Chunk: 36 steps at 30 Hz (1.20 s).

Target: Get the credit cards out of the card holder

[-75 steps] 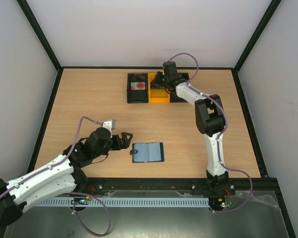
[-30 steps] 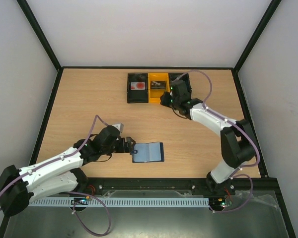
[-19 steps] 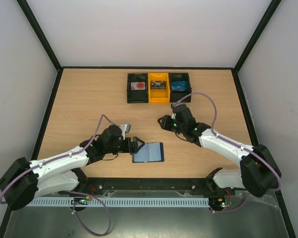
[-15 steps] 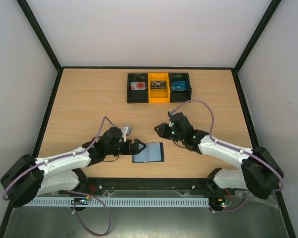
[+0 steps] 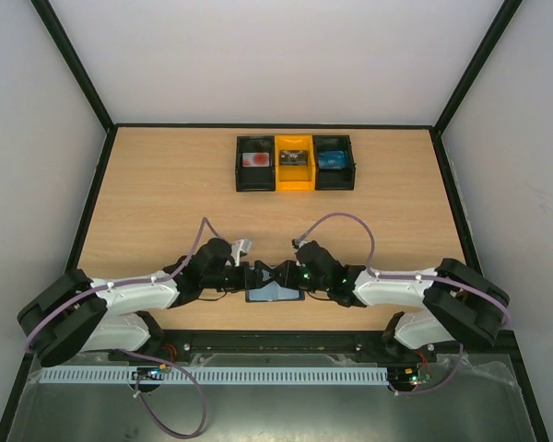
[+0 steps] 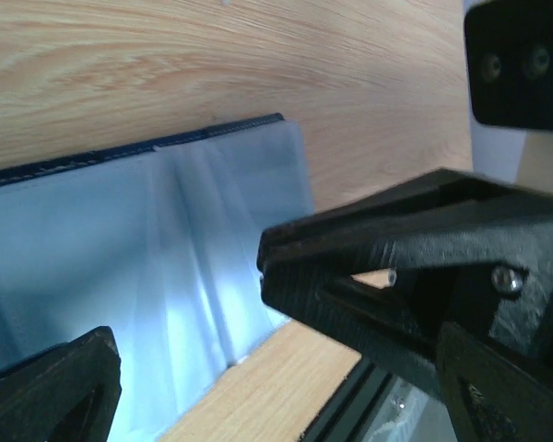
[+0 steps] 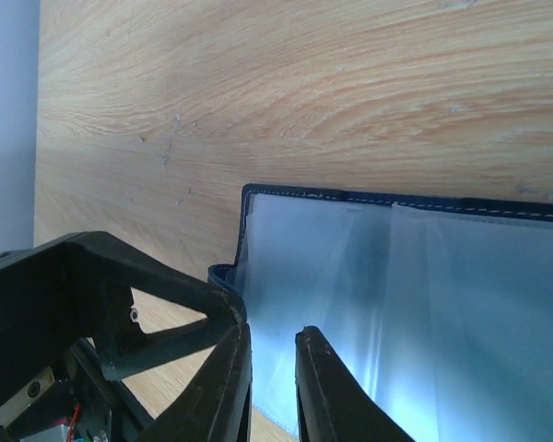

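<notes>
The card holder (image 5: pixel 278 294) lies open on the table near the front edge, its pale grey-blue pockets up; it also shows in the left wrist view (image 6: pixel 138 267) and the right wrist view (image 7: pixel 424 304). No card shows in its pockets. My left gripper (image 5: pixel 258 274) is open wide at its left edge, jaws far apart in its own view (image 6: pixel 272 354). My right gripper (image 5: pixel 289 274) hangs over the left pocket, its jaws a narrow gap apart (image 7: pixel 275 333) with nothing seen between them. The two grippers almost touch. A bright blue credit card (image 5: pixel 333 159) lies in the right black box.
Three boxes stand in a row at the back: a black one (image 5: pixel 255 164) holding a card with a red spot, a yellow one (image 5: pixel 294 164) holding a dark card, and a black one (image 5: pixel 349 167). A black rail (image 5: pixel 286 339) runs along the table's front edge.
My right arm has swung from the back boxes down to the card holder, leaving the blue card in the right black box. My left gripper has moved right onto the holder's left edge.
</notes>
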Available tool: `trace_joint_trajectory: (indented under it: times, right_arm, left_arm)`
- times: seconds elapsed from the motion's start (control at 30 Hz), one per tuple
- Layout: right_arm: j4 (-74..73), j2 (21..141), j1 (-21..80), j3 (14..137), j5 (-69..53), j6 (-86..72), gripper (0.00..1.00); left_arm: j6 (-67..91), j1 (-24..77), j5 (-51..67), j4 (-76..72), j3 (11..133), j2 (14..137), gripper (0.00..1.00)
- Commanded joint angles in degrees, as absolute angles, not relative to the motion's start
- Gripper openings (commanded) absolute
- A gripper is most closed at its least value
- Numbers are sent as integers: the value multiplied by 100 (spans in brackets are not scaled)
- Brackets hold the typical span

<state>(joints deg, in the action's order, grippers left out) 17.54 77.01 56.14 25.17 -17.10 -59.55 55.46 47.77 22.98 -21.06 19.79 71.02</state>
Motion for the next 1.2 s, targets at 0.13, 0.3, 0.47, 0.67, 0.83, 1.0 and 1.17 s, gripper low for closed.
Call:
trace_joint_trajectory:
  times: [0.13, 0.3, 0.47, 0.67, 0.83, 1.0, 1.17]
  right_arm:
    - [2333, 8130, 5835, 2444, -1587, -6161, 18]
    - [2446, 8328, 5914, 2319, -1477, -6191, 16]
    - [2317, 8562, 6017, 2245, -1245, -6155, 16]
    - [2290, 8581, 6087, 2189, -1046, -6162, 13]
    - [2302, 8527, 6118, 2104, -934, -6194, 13]
    - [2389, 8517, 6143, 2066, -921, -6222, 13]
    - [2348, 8477, 6216, 2083, -861, -6206, 14]
  left_arm:
    - [5533, 4580, 1629, -1585, 1855, 7032, 88]
    - [5376, 4518, 1528, -1300, 1861, 7031, 74]
    - [5220, 4518, 1187, -678, 2030, 7040, 63]
    - [5062, 4515, 783, 56, 2332, 7001, 50]
    - [5036, 4518, 455, 601, 2506, 6939, 44]
    - [5090, 4518, 563, 442, 2446, 7017, 36]
    - [5209, 4518, 914, 68, 2330, 7253, 32]
